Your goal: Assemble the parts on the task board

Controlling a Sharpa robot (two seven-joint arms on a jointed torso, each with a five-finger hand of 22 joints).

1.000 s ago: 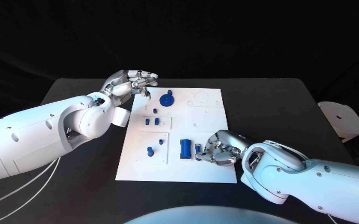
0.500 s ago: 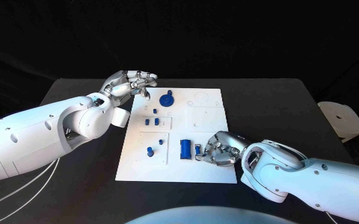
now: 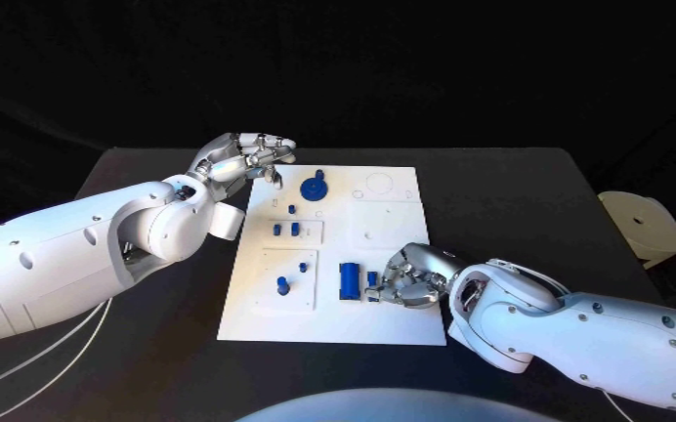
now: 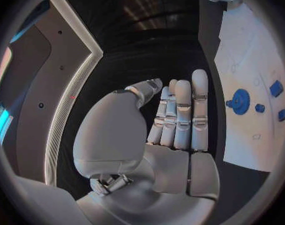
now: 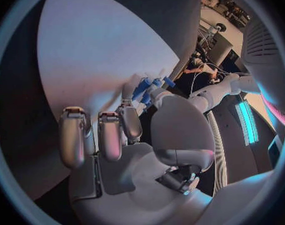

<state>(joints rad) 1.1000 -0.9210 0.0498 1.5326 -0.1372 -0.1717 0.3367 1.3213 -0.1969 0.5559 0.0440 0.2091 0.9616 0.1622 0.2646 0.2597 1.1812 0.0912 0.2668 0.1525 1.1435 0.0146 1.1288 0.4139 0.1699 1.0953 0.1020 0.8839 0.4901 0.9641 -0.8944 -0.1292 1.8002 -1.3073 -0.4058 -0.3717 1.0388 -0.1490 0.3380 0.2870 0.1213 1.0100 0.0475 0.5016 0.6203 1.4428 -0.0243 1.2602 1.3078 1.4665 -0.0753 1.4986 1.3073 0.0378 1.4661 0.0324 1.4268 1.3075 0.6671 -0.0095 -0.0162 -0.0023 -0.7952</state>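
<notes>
The white task board (image 3: 389, 246) lies in the middle of the black table. At its far end sits a blue gear (image 3: 315, 187), also seen as a gear (image 4: 240, 101) from the left wrist. A long blue block (image 3: 348, 282) stands near the front, with a small blue part (image 3: 372, 278) right beside it. My right hand (image 3: 410, 280) hovers over the board, thumb and a finger pinching that small part (image 5: 144, 91). My left hand (image 3: 251, 156) hovers off the board's far left corner; its fingers (image 4: 179, 116) hold nothing.
More small blue parts (image 3: 286, 230) stand in the board's left column, and another (image 3: 284, 285) nearer the front. A white object (image 3: 637, 223) sits beyond the table's right edge. Bare black table (image 3: 522, 207) lies right of the board.
My right hand has barely moved, fingers staying at the small part. The left hand has not moved.
</notes>
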